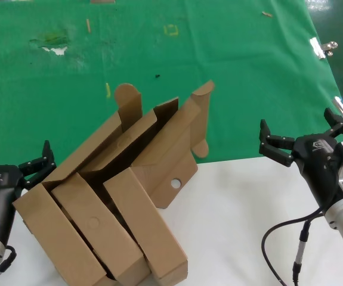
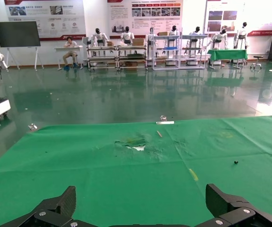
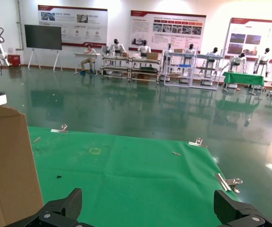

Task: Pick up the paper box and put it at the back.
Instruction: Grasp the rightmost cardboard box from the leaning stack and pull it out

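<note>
The paper box (image 1: 172,142) is a brown cardboard mailer, open and tilted, with rounded side tabs and a flap with a round hole (image 1: 175,183). It leans on other boxes across the edge between the green cloth (image 1: 231,77) and the white tabletop (image 1: 237,214). One edge of it shows in the right wrist view (image 3: 8,165). My left gripper (image 1: 38,162) is open and empty just left of the box pile, seen over the cloth in its wrist view (image 2: 143,198). My right gripper (image 1: 299,128) is open and empty, well right of the box (image 3: 150,201).
Three closed brown boxes (image 1: 93,238) lie bunched side by side in front of the paper box on the white tabletop. A whitish scuff (image 1: 58,50) and yellow marks (image 1: 171,30) lie on the cloth at the back. Metal clips (image 1: 323,46) hold the cloth's right edge.
</note>
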### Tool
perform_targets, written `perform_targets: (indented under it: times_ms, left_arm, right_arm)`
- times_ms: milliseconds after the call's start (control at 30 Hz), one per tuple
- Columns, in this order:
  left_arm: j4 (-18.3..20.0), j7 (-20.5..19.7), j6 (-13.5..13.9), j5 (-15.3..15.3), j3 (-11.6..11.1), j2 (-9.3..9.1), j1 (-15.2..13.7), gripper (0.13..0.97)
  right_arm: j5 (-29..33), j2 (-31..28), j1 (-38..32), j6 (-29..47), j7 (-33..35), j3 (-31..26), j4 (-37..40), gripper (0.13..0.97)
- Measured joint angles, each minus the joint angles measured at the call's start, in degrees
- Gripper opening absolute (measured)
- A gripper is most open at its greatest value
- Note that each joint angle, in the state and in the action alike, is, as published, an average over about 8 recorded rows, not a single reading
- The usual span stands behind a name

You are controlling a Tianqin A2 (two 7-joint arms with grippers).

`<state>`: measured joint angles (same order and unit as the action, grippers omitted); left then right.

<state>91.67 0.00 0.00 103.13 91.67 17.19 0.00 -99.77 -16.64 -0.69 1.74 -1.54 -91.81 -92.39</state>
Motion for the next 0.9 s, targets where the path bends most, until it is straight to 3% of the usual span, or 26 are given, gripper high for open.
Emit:
perform_targets:
  times_ms: [233, 600, 767, 900]
  left_arm:
    - [0.0, 0.0, 0.0, 0.0, 0.0, 0.00, 0.0, 0.966]
    - [0.0, 0.0, 0.0, 0.0, 0.0, 0.00, 0.0, 0.926]
    - [0.0, 0.0, 0.0, 0.0, 0.0, 0.00, 0.0, 0.874]
    - [0.0, 0.0, 0.0, 0.0, 0.0, 0.00, 0.0, 0.821]
  right_arm:
    - [-0.8, -1.1, -0.3, -1.0, -0.1, -0.8, -0.9, 0.966]
    - [-7.8, -12.7, -1.5, -4.5, -2.3, -3.6, -9.3, 0.966]
    - [-9.0, -16.4, -0.6, 2.5, -0.3, 0.6, -10.4, 0.966]
    - [-12.2, -20.4, 2.2, 12.3, 6.6, 5.1, -10.4, 0.966]
